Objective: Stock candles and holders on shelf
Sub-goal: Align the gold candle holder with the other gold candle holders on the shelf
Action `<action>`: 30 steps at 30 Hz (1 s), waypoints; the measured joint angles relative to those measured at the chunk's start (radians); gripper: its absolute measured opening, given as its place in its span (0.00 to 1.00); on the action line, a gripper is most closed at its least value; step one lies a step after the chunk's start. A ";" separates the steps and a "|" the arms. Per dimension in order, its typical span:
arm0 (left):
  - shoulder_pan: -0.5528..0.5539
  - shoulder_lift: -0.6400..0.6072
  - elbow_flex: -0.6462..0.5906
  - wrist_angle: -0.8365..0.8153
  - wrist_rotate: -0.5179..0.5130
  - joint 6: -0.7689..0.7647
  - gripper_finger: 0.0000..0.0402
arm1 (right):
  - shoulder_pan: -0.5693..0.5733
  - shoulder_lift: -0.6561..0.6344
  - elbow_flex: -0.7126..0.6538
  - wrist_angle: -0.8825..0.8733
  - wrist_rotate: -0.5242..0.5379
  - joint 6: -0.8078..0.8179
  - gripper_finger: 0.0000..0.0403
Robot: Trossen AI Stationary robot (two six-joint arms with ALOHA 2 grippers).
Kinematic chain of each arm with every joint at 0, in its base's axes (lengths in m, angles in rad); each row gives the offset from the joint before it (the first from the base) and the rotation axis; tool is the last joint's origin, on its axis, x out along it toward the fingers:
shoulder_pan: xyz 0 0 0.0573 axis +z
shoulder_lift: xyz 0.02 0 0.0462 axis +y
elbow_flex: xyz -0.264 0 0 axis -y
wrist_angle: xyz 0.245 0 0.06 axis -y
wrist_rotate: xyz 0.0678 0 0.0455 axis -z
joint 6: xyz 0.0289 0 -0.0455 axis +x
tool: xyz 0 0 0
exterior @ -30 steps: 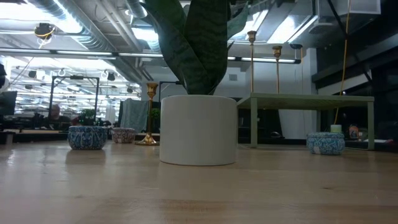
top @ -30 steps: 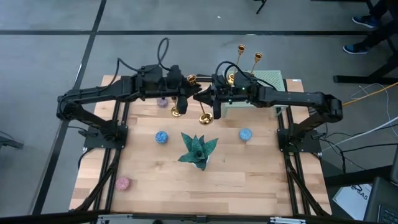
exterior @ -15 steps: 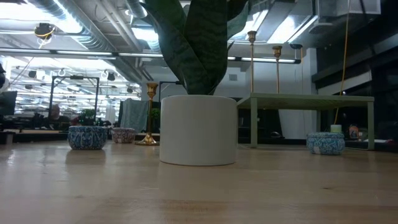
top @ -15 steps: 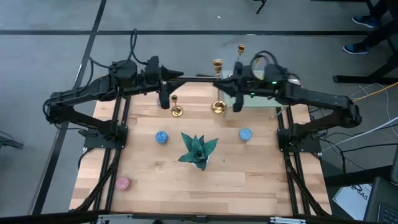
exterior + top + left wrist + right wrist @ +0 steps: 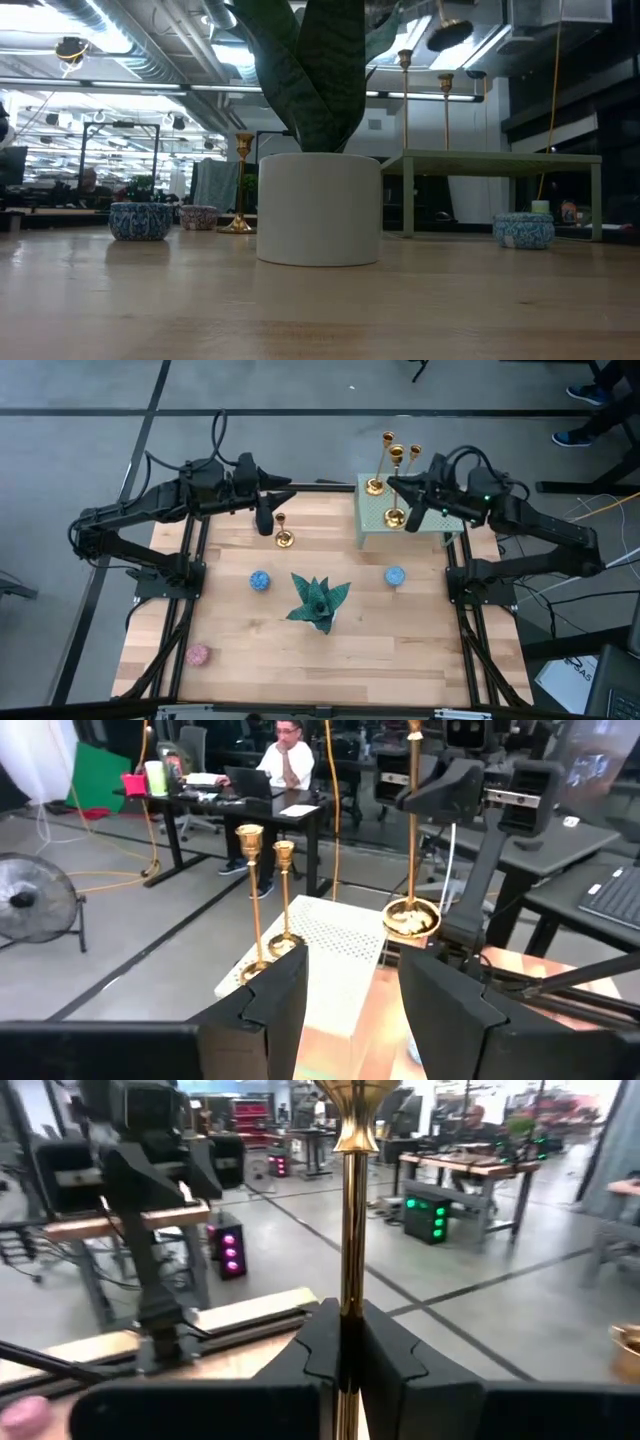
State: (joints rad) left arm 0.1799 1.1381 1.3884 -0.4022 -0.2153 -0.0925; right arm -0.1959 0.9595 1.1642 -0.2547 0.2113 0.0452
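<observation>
The right gripper (image 5: 413, 503) is clamped on a gold holder's (image 5: 397, 512) stem, carrying it above the green shelf (image 5: 380, 528) where two holders (image 5: 377, 482) already stand (a fourth (image 5: 283, 536) sits on the table), beside it the left gripper (image 5: 264, 520), fingers parted, holding nothing.

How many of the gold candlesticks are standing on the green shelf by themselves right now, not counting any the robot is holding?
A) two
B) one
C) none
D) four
A: two holders stand free on the shelf, a third is clamped by its stem in the right hand over the shelf, and the fourth stands on the table.
</observation>
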 joint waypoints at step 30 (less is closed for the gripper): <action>0.000 0.000 0.000 -0.044 -0.008 0.002 0.37 | -0.426 -0.245 -0.713 0.659 0.456 -0.193 0.05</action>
State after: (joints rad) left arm 0.1799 1.1385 1.3880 -0.4461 -0.2229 -0.0906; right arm -0.6215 0.7140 0.4514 0.4041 0.6676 -0.1473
